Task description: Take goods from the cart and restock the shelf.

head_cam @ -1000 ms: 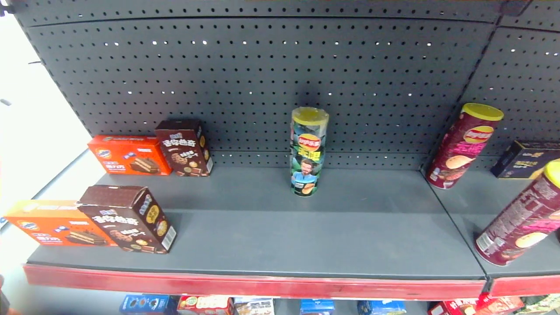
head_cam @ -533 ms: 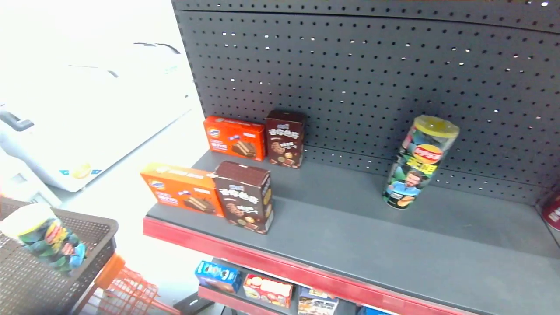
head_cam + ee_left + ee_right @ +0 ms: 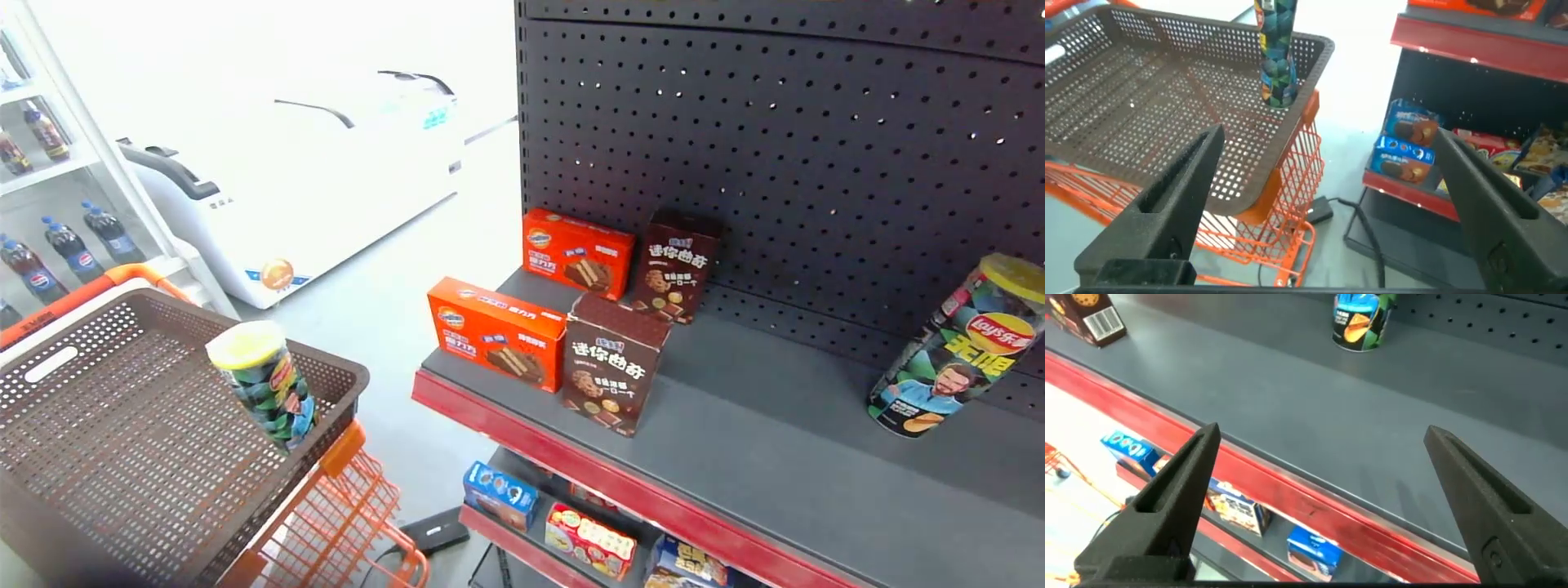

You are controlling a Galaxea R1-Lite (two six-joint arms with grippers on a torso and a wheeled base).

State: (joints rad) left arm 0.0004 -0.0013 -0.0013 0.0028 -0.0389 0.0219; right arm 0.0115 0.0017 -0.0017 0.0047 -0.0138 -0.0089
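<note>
Head view: a can [image 3: 261, 382] stands upright in the basket [image 3: 114, 408] atop the cart [image 3: 343, 510], left of the shelf [image 3: 735, 441] and apart from it; a second can [image 3: 951, 351] stands at the shelf's back, near the pegboard [image 3: 735, 147]; an orange box [image 3: 496, 343] and a brown box [image 3: 612, 376] sit side by side at the shelf's front-left corner; a second orange box [image 3: 578, 251] and second brown box [image 3: 678, 265] sit behind them at the shelf's back. Left of the shelf, the left gripper [image 3: 1328, 139] is held short of the basket, jaws spread wide and empty; the right gripper [image 3: 1323, 434] is held short of the shelf's front edge, jaws likewise spread, empty.

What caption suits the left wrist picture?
Open left pincer facing a chip can standing in the brown cart basket.
</note>
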